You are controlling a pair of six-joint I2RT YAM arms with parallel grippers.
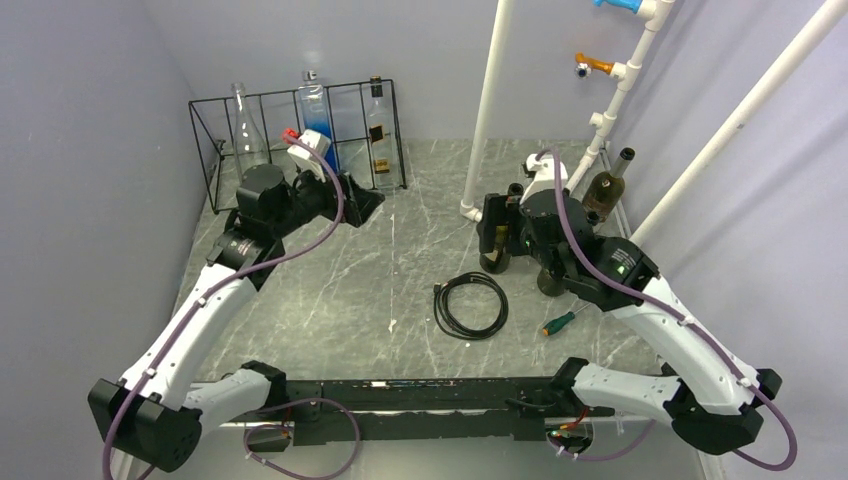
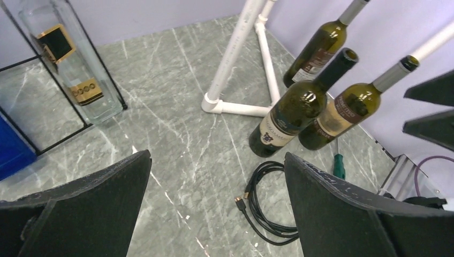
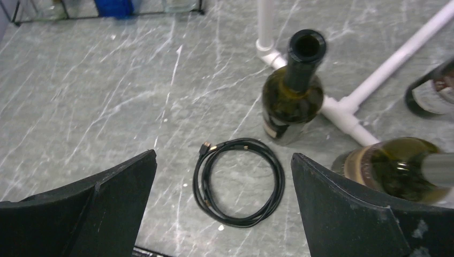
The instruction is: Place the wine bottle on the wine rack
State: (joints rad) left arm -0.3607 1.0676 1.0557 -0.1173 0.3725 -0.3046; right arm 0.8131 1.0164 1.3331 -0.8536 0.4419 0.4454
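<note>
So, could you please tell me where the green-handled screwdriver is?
In the top view, the green-handled screwdriver lies right of centre on the grey marbled table, just right of the coiled black cable.

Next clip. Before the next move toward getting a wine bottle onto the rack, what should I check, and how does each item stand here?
1. Open, empty right end effector: ok.
2. Open, empty left end effector: ok.
3. Uncapped wine bottle upright, ahead of the right end effector: ok.
4. The coiled cable clear of that bottle's base: ok, it lies beside it, apart.
5. Free slot in the wine rack: ok, gaps show between the bottles standing in it.
6. Rack front free for an approach: not ok, the left end effector hangs just in front of it.
</note>
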